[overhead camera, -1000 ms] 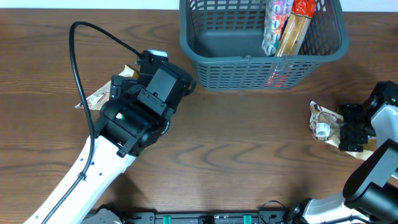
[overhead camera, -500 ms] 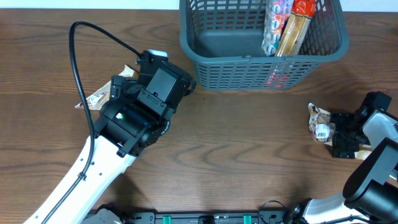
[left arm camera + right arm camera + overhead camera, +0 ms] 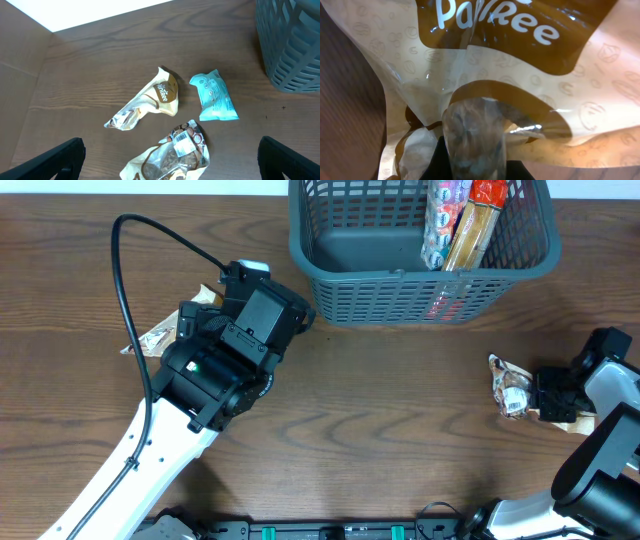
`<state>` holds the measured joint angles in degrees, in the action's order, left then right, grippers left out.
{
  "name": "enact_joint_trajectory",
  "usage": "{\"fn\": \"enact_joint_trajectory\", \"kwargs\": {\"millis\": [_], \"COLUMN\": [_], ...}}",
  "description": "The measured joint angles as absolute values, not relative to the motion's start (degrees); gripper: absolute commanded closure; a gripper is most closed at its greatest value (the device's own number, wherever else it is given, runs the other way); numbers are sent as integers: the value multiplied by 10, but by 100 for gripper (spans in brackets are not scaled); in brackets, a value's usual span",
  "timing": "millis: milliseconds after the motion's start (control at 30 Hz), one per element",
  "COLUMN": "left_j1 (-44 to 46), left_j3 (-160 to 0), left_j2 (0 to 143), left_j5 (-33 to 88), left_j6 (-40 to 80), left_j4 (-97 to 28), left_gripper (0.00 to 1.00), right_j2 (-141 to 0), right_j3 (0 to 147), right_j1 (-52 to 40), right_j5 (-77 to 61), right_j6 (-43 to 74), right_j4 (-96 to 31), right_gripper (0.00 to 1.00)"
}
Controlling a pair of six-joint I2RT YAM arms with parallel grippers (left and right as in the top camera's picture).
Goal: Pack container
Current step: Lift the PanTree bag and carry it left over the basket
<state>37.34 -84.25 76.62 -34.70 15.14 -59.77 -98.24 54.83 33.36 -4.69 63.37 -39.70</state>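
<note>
The counter (image 3: 380,430) carries the container (image 3: 400,278) at its far edge. It looks like a stiff, light lattice basket, and its thick rim seems the surest hold. Tall packets (image 3: 455,220) stand at its right end, with the left floor bare. The left claw (image 3: 170,145) hangs wide above a brown-cream packet (image 3: 145,102), a teal packet (image 3: 214,96) and a clear packet (image 3: 172,155). The right claw (image 3: 550,392) is pinched tight on a nut packet (image 3: 510,388), probably soft, slippery film. The basket's near wall must be cleared.
</note>
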Motion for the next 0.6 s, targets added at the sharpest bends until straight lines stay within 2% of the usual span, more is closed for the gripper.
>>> {"fn": "enact_joint_trajectory", "kwargs": {"millis": [200, 400, 600], "left_j1": [373, 373, 373], "left_j3": [-842, -842, -842], "left_j2": [766, 766, 766], "left_j5": [-347, -347, -347], "left_j6": [151, 151, 151], "left_j4": [-598, -598, -598], "left_gripper": [1, 1, 1], "right_j2": [-950, -841, -743], "right_j3": [609, 798, 983], "right_j1": [338, 341, 342], "right_j5": [-55, -19, -28], "right_j6": [593, 526, 452], "right_j4": [-453, -550, -573], "right_gripper": [99, 99, 99]}}
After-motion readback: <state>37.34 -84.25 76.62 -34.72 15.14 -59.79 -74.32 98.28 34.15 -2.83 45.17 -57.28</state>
